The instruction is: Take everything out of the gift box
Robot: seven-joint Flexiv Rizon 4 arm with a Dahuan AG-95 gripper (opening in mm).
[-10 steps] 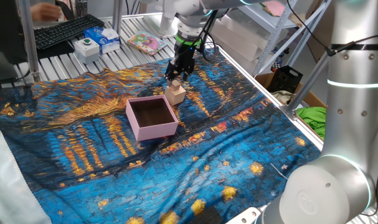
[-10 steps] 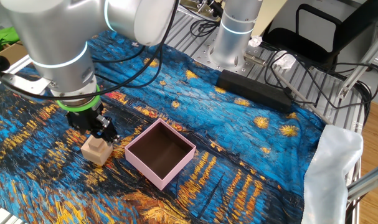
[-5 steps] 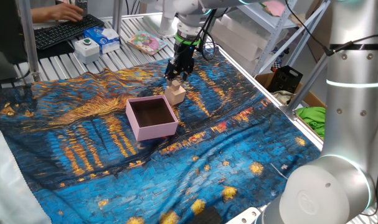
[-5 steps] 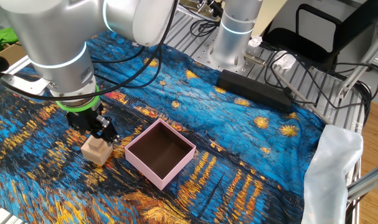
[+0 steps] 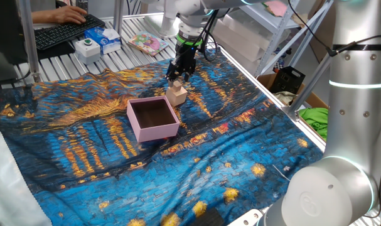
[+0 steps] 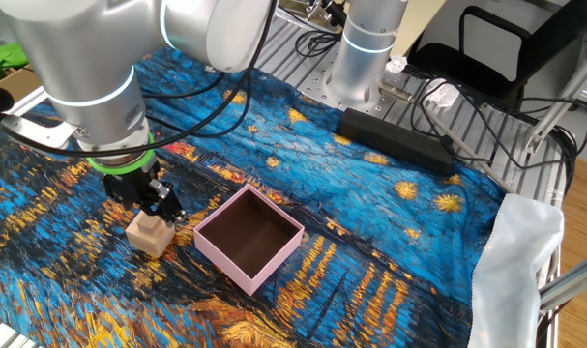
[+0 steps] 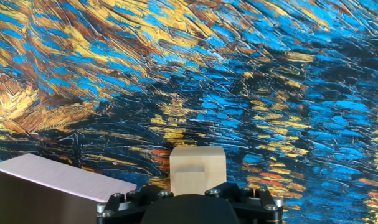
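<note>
To the gripper's lower left in one fixed view, the gift box (image 5: 152, 118) sitting open on the blue-and-gold painted cloth (image 5: 83, 132), dark brown inside, nothing visible in it. Just right of the box and directly beneath the fingertips, the larger wooden block (image 5: 176, 95) standing on the cloth, with the smaller cube (image 5: 176, 83) seemingly resting on its top at the fingertips. Above that, the gripper (image 5: 177, 78) pointing straight down from a near-vertical wrist with a green ring, silver arm rising out of frame. In the other fixed view, arm descending from the upper left, gripper (image 6: 163, 208) low over the larger block (image 6: 149, 233), box (image 6: 249, 238) just to its right. In the hand view, box corner (image 7: 58, 186) at lower left, block (image 7: 197, 169) centred just ahead of the black gripper body. Fingers apart, but tips hidden by the body: cannot tell whether clamped on the cube. Far upper left, keyboard (image 5: 68, 30) with a person's hand (image 5: 68, 12).
</note>
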